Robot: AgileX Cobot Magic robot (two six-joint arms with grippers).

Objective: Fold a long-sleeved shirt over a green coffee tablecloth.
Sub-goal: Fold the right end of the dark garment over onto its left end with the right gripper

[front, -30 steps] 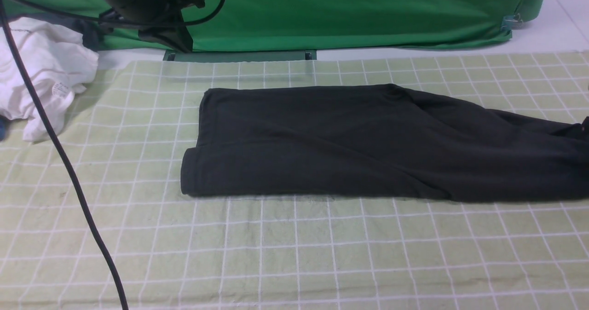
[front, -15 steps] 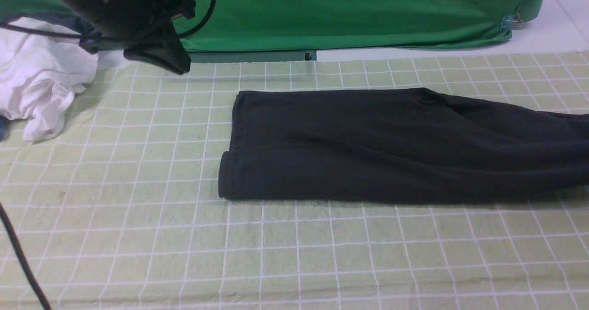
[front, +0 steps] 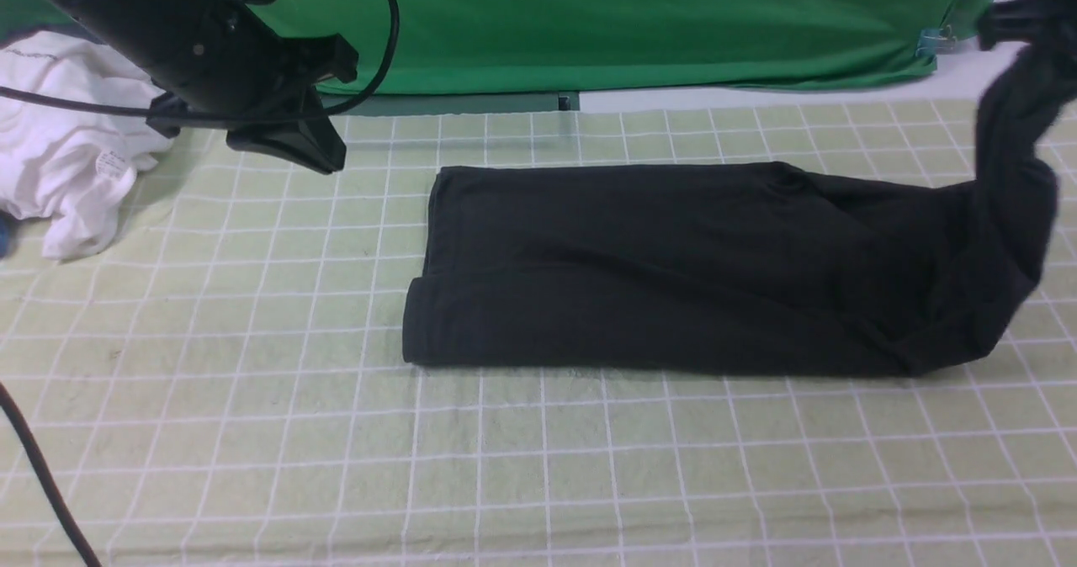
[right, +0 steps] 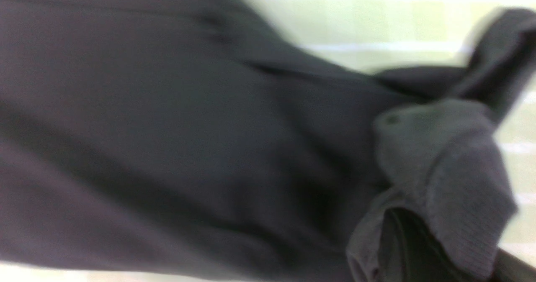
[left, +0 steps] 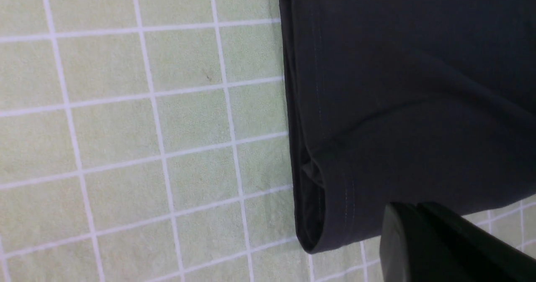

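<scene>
1. Our left gripper [front: 324,156] hangs at the upper left of the front view, angled downward, jaws shut.
2. Our right gripper [front: 1031,12] is raised at the upper right, blurred, jaws closed.

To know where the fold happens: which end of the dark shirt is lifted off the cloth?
The end at the robot's right, raised in the right gripper; the other end lies flat.

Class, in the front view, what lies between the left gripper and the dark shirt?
Only bare gridded tablecloth separates the left gripper from the shirt.
</scene>
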